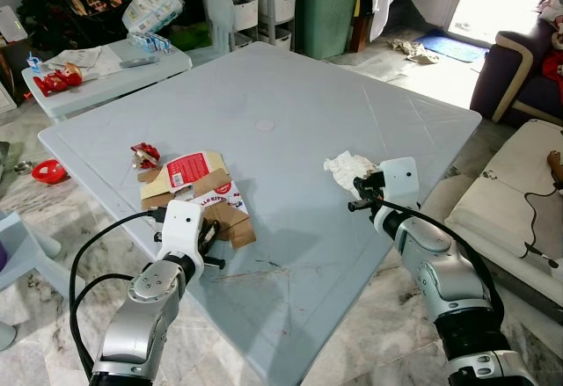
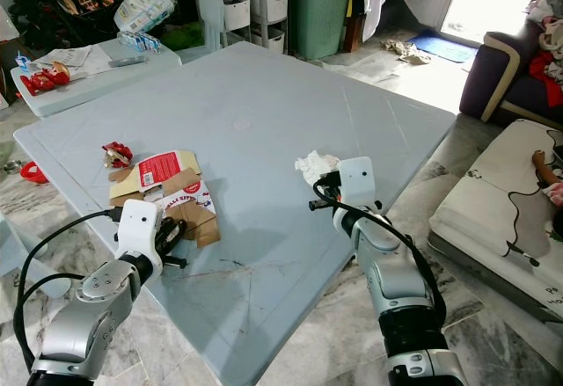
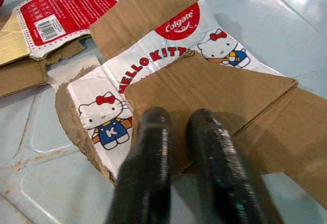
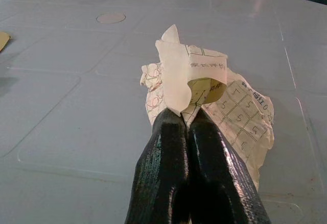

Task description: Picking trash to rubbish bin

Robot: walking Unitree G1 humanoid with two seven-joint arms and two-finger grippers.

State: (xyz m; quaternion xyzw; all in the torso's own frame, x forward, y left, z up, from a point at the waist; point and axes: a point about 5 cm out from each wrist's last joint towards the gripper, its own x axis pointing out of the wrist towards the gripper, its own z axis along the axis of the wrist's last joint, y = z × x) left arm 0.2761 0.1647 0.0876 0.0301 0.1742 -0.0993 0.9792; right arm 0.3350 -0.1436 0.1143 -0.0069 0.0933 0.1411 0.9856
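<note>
My right gripper [image 4: 185,119] is pinched closed on the crumpled paper [image 4: 214,99]; lift it straight up. My left gripper [image 3: 179,119], fingers slightly parted and empty, rests on the torn cardboard [image 3: 214,86].

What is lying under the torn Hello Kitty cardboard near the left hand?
Under the Hello Kitty cardboard I see the grey table and, at one side, the edge of a red-labelled card. Whatever lies beneath its middle is covered.

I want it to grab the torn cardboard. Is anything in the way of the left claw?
Nothing visible is. The left claw already lies on the torn cardboard, fingers a little apart, with no other thing between them. The red-labelled piece lies beyond it on the table.
</note>
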